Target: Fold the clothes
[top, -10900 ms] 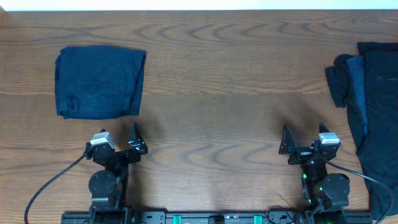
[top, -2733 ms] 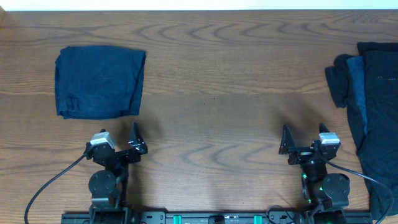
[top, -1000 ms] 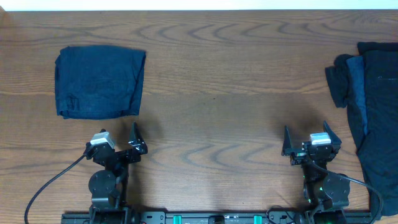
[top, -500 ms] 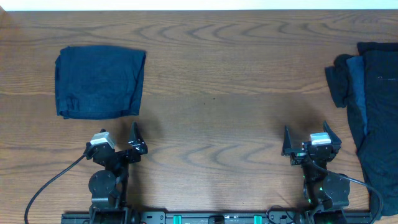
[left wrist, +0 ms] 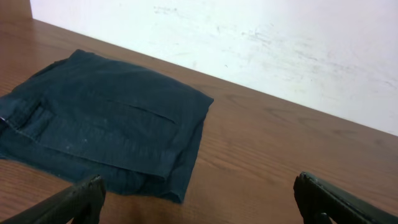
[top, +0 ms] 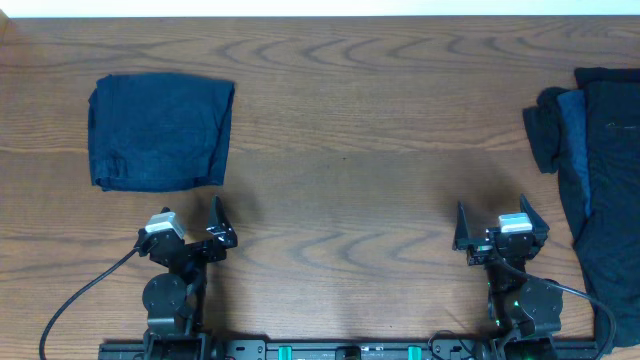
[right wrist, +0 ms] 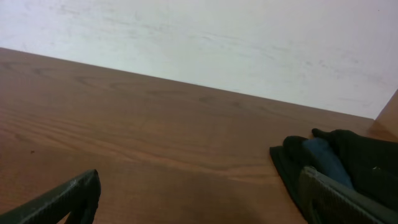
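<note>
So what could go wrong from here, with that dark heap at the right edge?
The layers in the heap overlap, so the open right gripper might drag several pieces along at once. The cable behind that gripper runs close beside the heap and could snag the cloth.

A folded navy garment lies on the table beyond the spread left hand.

The heap at the right runs off the overhead view's right edge, so its full extent cannot be told. The folded garment is cut by the left wrist view's left edge.
</note>
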